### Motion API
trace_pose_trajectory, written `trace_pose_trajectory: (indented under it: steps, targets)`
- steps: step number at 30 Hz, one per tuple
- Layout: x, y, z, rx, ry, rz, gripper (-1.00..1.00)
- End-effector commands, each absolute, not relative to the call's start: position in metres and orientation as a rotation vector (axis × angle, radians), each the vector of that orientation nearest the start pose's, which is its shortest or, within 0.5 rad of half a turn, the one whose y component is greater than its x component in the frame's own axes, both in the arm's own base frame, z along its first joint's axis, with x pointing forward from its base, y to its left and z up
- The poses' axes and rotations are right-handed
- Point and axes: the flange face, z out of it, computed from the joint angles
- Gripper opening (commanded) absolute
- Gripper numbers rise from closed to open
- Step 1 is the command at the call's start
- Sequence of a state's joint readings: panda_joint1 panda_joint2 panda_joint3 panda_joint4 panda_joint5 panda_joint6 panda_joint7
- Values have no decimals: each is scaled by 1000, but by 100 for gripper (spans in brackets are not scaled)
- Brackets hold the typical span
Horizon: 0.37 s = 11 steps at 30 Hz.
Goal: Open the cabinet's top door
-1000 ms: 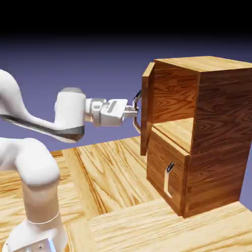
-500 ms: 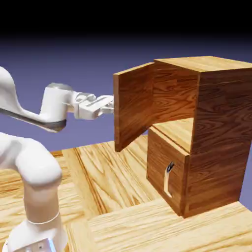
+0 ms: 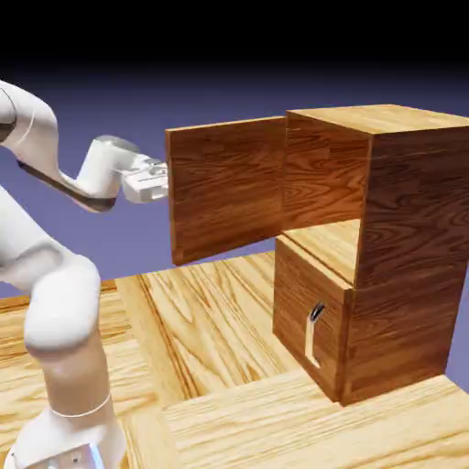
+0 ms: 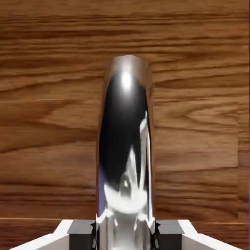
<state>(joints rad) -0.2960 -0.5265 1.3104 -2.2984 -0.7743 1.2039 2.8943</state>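
Two grey fingertips (image 4: 82, 233) of my gripper (image 4: 125, 234) sit at six o'clock in the hand view, pinching the top door's handle (image 4: 126, 146), a shiny silver-and-black bar that runs up toward twelve o'clock between them. Behind the handle, dark wood grain of the top door (image 4: 195, 97) fills the whole view. In the exterior view my gripper (image 3: 151, 180) meets the free edge of the top door (image 3: 224, 188) at nine o'clock from the panel, which stands swung wide out from the cabinet (image 3: 403, 247). At three o'clock from the door lies the open upper compartment. Below it the lower door (image 3: 307, 330) sits closed. The cabinet stands on the bench (image 3: 211, 339).
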Motion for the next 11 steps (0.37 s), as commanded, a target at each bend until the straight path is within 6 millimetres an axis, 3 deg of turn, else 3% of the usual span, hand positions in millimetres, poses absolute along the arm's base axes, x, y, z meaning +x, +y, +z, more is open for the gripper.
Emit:
trace_pose_trajectory:
  steps: [1,11]
  targets:
    - [252,301,448,-1238,2225,-2448,-100]
    - [269,341,448,-1103,2418,-2490,-100]
